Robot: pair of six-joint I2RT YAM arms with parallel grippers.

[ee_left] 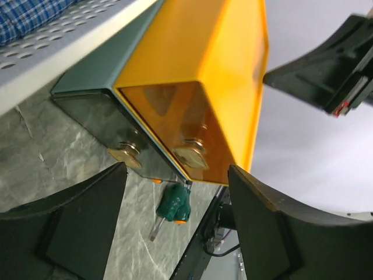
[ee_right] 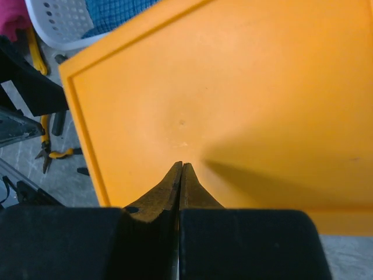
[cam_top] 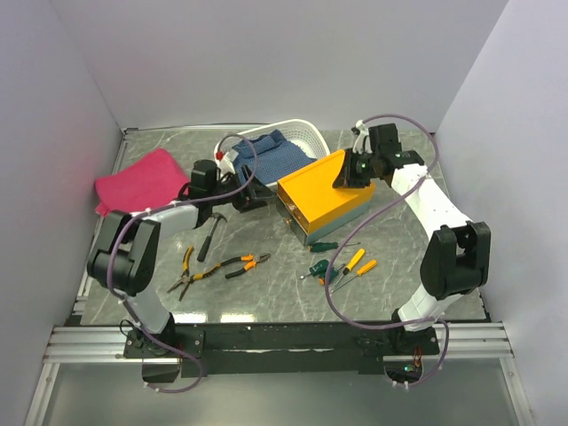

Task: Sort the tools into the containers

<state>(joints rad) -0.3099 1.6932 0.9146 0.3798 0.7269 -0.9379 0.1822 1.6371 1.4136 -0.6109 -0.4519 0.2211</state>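
Note:
The orange-yellow box [cam_top: 324,191] with a teal-grey base lies slantwise at mid-table. My left gripper [cam_top: 251,197] is open and empty at the box's left end. In the left wrist view [ee_left: 175,169] its fingers frame the clear drawer front [ee_left: 175,134] without touching it. My right gripper [cam_top: 348,175] is shut with nothing in it, tips on or just above the flat lid [ee_right: 245,87], as the right wrist view [ee_right: 182,166] shows. A hammer [cam_top: 210,235], two pliers [cam_top: 232,264], a green stubby screwdriver [cam_top: 317,268] and orange screwdrivers [cam_top: 353,262] lie in front.
A white perforated basket [cam_top: 306,135] holding a blue checked cloth stands behind the box, close to its back edge. A pink cloth [cam_top: 142,182] lies at far left. Grey walls close in the table on three sides.

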